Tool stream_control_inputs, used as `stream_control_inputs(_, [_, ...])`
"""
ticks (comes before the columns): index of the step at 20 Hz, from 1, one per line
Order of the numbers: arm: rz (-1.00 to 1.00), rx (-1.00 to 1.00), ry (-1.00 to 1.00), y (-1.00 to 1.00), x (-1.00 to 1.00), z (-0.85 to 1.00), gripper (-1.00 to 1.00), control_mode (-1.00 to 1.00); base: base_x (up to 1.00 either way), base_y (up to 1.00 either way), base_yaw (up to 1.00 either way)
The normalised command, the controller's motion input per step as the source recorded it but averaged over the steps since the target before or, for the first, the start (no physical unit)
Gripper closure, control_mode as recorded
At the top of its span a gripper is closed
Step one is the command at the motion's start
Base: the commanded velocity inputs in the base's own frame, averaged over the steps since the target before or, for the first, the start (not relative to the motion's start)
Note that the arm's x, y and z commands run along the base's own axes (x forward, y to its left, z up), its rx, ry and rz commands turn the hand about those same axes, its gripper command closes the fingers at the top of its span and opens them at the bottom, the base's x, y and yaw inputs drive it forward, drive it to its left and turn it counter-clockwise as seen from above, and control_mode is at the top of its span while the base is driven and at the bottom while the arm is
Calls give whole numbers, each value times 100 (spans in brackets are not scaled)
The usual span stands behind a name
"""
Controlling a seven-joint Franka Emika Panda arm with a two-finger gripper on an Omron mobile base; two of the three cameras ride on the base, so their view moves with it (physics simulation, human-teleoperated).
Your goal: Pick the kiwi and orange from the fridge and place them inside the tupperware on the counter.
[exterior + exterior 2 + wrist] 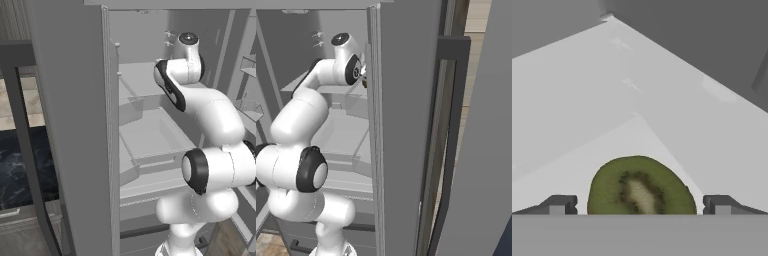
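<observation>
Arm reaches into the open fridge (pixel 145 150), upper body extended toward the top shelf level; wrist sits near the upper rear of the interior in both base views.

End effector (pixel 639 205) — jaws stand wide apart, nothing gripped. The two dark fingertips (pixel 559 204) show low in the hand view, one on each side of the kiwi (pixel 641 187), apart from it on both sides.

Kiwi: lies on a pale grey fridge shelf (pixel 587 125), between the fingertips, close in front of the hand. Cut face toward the camera — green flesh, paler core, ring of dark seeds. Lower part of the fruit is hidden behind the hand's own grey edge, so contact w/ the shelf can't be confirmed. In the right base view a small brownish patch shows just beside the wrist at the door's edge; too small to identify for sure.

Fridge interior: pale shelves and drawers stacked below the wrist. Open door panels flank the arm, w/ long dark bar handles (pixel 453 125) on the outside.

Black marbled surface (pixel 20 160) visible at far left of the left base view, beyond the door.
</observation>
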Motion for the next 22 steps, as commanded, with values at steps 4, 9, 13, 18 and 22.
stream_control_inputs(4, [0,0,0,0,8,-7,-100,-100,0,0,0])
stream_control_inputs(9, [0,0,0,0,0,-12,100,-100,0,0,0])
stream_control_inputs(13, [0,0,0,0,0,-9,100,-100,0,0,0])
stream_control_inputs(18, [0,0,0,0,0,-7,100,-100,0,0,0])
stream_control_inputs(22, [0,0,-2,0,-2,-1,100,-100,0,0,0])
